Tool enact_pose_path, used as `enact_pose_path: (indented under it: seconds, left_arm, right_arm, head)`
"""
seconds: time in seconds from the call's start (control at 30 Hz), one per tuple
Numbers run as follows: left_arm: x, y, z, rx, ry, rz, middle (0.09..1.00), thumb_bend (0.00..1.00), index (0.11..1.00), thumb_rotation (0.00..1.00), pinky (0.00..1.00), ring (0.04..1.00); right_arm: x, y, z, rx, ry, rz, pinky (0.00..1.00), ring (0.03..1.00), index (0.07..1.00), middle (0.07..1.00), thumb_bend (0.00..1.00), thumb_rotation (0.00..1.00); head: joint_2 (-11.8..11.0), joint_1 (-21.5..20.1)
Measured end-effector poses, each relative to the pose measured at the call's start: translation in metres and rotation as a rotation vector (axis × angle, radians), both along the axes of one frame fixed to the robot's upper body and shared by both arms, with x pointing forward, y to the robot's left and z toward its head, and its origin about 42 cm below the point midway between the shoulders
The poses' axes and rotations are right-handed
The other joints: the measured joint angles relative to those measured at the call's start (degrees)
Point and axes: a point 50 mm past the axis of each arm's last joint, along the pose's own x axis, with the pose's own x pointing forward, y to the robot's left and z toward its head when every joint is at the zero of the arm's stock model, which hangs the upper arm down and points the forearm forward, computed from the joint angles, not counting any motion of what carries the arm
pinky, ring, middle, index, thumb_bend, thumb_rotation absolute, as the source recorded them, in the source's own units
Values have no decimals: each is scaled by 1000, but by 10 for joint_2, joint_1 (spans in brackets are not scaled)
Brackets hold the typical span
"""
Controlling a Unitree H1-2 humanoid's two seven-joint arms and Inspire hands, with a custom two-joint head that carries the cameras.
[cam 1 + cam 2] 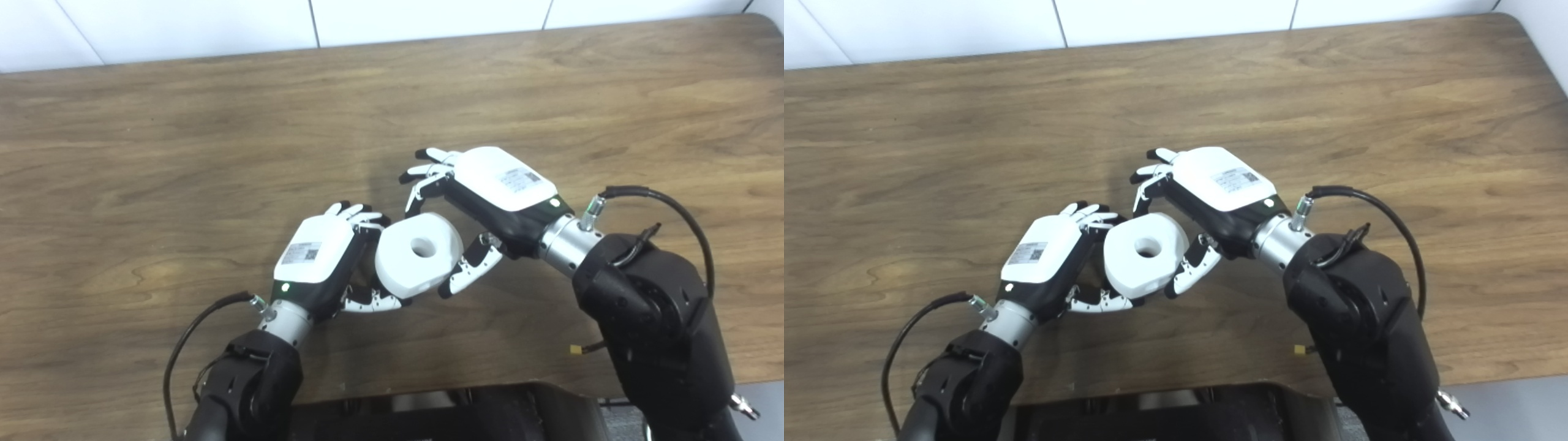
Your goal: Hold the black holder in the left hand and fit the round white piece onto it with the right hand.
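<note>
The left hand curls around a smooth, round white piece with a hole in the middle. The black holder is perhaps hidden behind it. The right hand spreads open, fingers just touching the piece, above the brown wooden table.

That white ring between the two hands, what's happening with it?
The white ring, with a hole in its middle, is held above the table between both hands. The left hand is curled behind and under it; the black holder cannot be made out there. The right hand is at the ring's other side, fingers at its top edge and thumb below. Whether the right hand is gripping or just letting go cannot be told.
</note>
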Motion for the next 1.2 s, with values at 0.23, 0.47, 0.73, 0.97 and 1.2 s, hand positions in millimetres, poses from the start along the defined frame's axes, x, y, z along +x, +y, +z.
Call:
enact_pose_path:
  seconds: [0.23,0.47,0.73,0.97,1.2]
  left_arm:
    - [0,0,0,-1,0,0,811,517,488,56,967,906]
    - [0,0,0,0,0,0,812,517,488,56,970,905]
    - [0,0,0,0,-1,0,809,518,488,56,965,903]
    - [0,0,0,1,-1,0,812,517,488,55,966,906]
    - [0,0,0,0,-2,0,808,518,488,55,965,906]
  right_arm:
    - [0,0,0,-11,5,-1,924,967,751,880,905,396]
    - [1,-2,0,-8,5,-2,923,985,775,936,937,406]
    - [1,-4,1,-8,4,0,932,992,797,940,975,448]
    - [1,-9,8,-32,5,11,944,1000,842,966,1000,504]
    - [-4,-28,31,-87,5,32,995,1000,889,991,1000,546]
  head:
    - [0,-2]
    - [-1,-1]
    - [-3,0]
    - [-4,-1]
    - [-10,-2]
